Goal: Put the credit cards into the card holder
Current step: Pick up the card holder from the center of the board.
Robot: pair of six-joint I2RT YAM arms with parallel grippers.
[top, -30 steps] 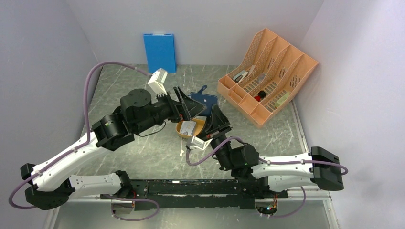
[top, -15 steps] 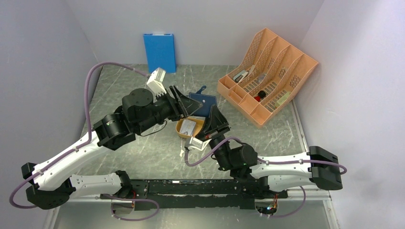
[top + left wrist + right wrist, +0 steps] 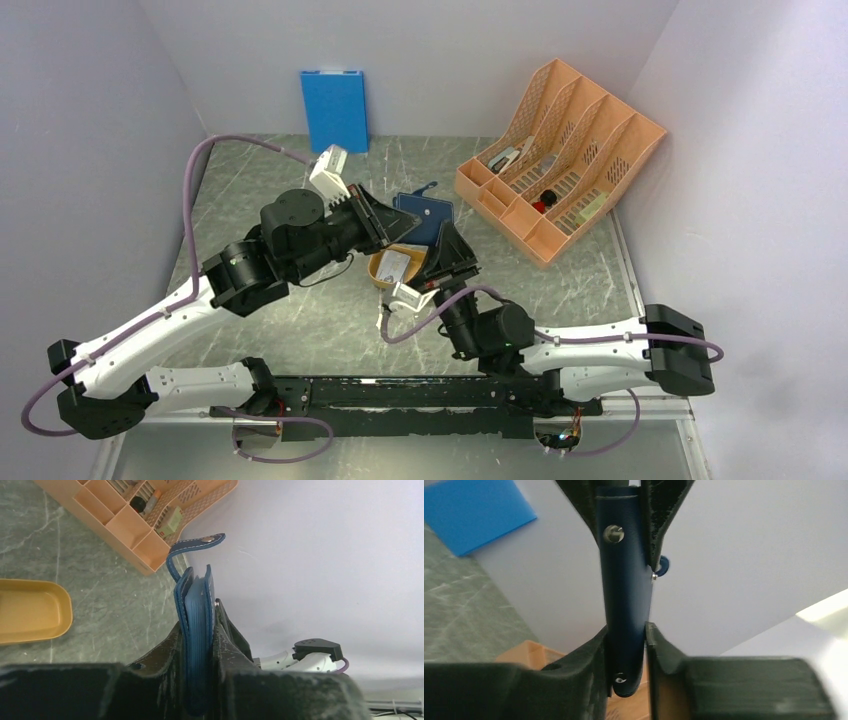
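The card holder [image 3: 426, 214], a dark navy wallet, hangs in the air above the orange tray [image 3: 378, 272], held between both arms. My left gripper [image 3: 397, 226] is shut on it. In the left wrist view the folded layers [image 3: 198, 597] are pinched between the fingers and the snap tab [image 3: 200, 541] curls up. My right gripper [image 3: 449, 252] surrounds the opposite end [image 3: 624, 580]. There the jaws stand slightly apart, with a thin gap beside one finger [image 3: 659, 645]. One pale credit card [image 3: 396, 264] lies in the tray.
An orange slotted desk organiser [image 3: 560, 150] holding small items stands at the back right. A bright blue flat panel [image 3: 334, 108] leans on the back wall. White walls close in both sides. A small pale scrap [image 3: 381, 321] lies on the marbled table near the right arm.
My left gripper has closed from wide open onto the card holder. The right gripper's jaws have loosened around it. The left arm shifted slightly right, the right arm slightly left.
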